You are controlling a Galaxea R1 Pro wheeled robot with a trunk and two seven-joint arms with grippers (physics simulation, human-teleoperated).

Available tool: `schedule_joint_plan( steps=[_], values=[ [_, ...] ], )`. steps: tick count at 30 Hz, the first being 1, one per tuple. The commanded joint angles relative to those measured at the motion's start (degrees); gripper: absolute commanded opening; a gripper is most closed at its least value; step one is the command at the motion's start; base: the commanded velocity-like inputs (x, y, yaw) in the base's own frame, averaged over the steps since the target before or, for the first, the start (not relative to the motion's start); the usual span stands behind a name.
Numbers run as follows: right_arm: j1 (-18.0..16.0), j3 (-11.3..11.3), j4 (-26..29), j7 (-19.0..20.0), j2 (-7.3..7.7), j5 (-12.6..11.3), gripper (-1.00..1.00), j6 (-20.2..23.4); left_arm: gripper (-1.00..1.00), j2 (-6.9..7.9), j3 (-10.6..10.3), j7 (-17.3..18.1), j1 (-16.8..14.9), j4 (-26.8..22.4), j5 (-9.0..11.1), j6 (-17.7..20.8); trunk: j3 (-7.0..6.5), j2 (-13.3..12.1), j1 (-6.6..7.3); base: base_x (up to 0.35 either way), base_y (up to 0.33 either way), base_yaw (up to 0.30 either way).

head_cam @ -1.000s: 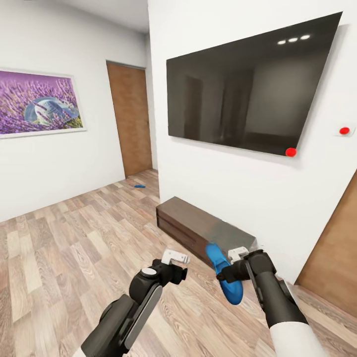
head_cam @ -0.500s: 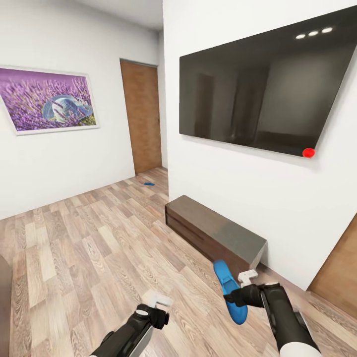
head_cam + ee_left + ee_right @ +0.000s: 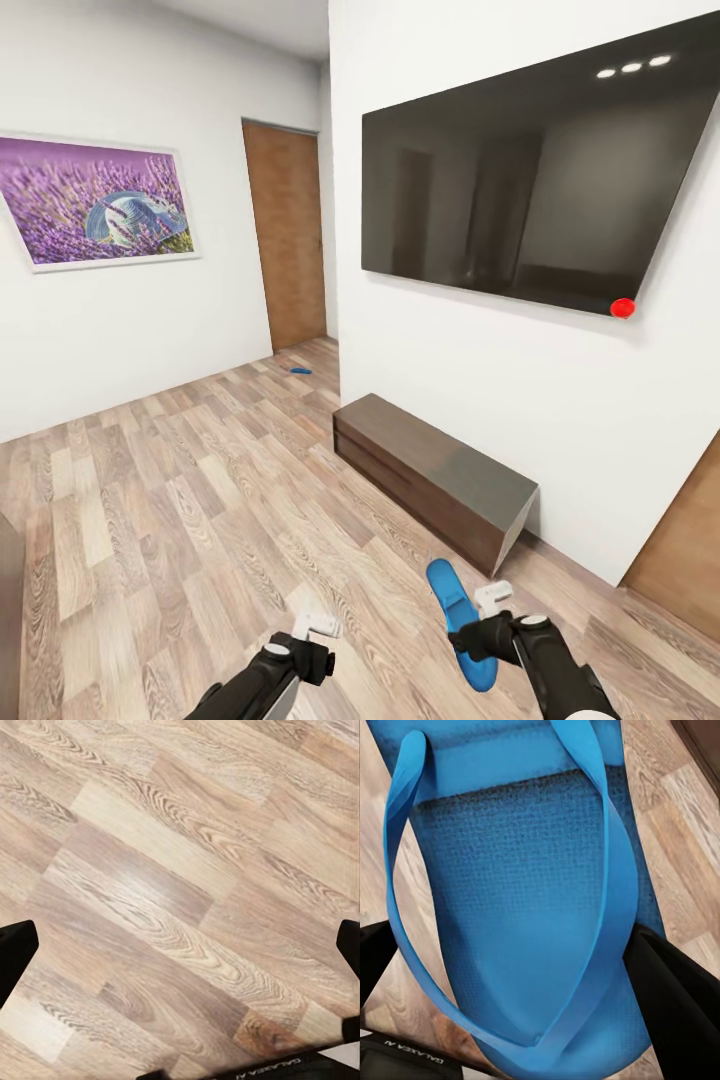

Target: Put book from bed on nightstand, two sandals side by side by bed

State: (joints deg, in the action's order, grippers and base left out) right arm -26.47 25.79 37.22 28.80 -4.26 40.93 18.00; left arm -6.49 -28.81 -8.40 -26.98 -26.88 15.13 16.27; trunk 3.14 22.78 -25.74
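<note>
right gripper (image 3: 487, 628) gripping sandal (image 3: 459, 621), fingertips hidden

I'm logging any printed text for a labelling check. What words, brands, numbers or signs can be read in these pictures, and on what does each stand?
"GALAXEA A…", upside down and cut off by the picture's edge: on the dark body of the left gripper.
"GALAXEA AI", upside down and small: on the dark body of the right gripper, which holds the blue sandal.
No readable text on the television, the lavender picture or the low cabinet.
</note>
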Motion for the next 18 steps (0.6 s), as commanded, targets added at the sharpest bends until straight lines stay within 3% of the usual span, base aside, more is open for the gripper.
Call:
schedule_joint_plan(
  steps=[1, 7, 12, 18],
  values=[
    [-0.1, 0.4, -0.4, 0.3, -0.1, 0.4, -1.0, -0.1, 1.0, 0.06, -0.5, -0.5, 0.0, -0.1, 0.6, -0.2, 0.14, 0.1, -0.04, 0.0, 0.0, 0.0],
    [-0.1, 0.5, -2.7, -0.5, -0.13, 0.4, -1.0, -1.6, 1.0, 0.21, -0.5, -0.4, 0.1, 0.2, 0.6, -4.0, 0.14, 0.1, -0.04, 0.037, 0.0, 0.0],
    [-0.1, 0.6, -3.7, -0.8, -0.19, 0.3, -1.0, -3.5, 1.0, 0.3, -0.5, -0.3, 0.2, 1.2, 0.6, -5.5, 0.14, 0.1, -0.04, 0.2, 0.0, 0.012],
    [-0.1, 0.4, -5.4, -2.7, -0.27, 0.3, -1.0, -4.5, 1.0, 0.3, -0.5, -0.2, 0.2, 2.3, 0.7, -7.0, 0.18, 0.1, -0.04, 0.173, 0.0, 0.143]
  ],
)
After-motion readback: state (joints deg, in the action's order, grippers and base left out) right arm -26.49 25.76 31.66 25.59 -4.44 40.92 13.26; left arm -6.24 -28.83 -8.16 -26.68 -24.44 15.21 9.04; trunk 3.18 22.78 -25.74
